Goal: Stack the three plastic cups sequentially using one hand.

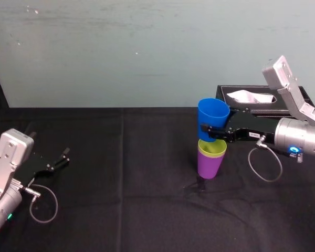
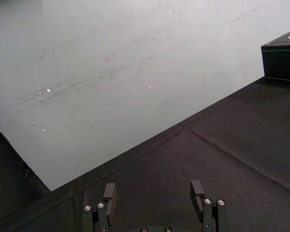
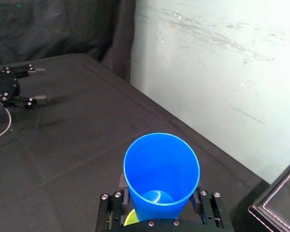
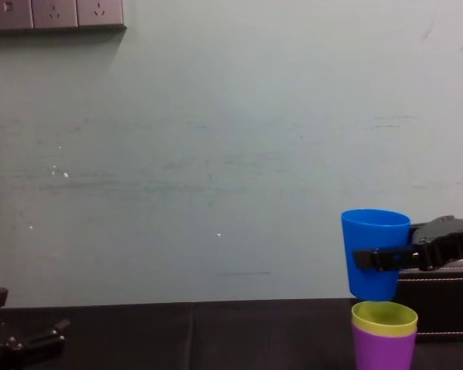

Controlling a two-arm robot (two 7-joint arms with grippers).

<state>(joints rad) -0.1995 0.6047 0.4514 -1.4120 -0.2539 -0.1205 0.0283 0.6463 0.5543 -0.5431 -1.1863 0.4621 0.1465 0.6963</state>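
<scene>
Right black two-finger gripper [image 1: 212, 132]: silver screws [image 3: 175, 223] along base; white label [image 1: 253, 135] behind claw; silver cylindrical wrist [image 1: 304, 137] farther back, blue light [image 1: 294, 151], grey cable loop [image 1: 266, 167], angular silver block [image 1: 283, 84] above wrist. Left black two-finger gripper [image 1: 62, 159]: boxy silver wrist housing [image 1: 10, 155] behind claw, green light [image 1: 9, 216], thin grey cable [image 1: 42, 205].

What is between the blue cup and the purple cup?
The yellow-green tapered plastic cup, nested in the purple plastic cup, sits under the blue plastic cup that the right gripper holds; the chest view shows it.
</scene>
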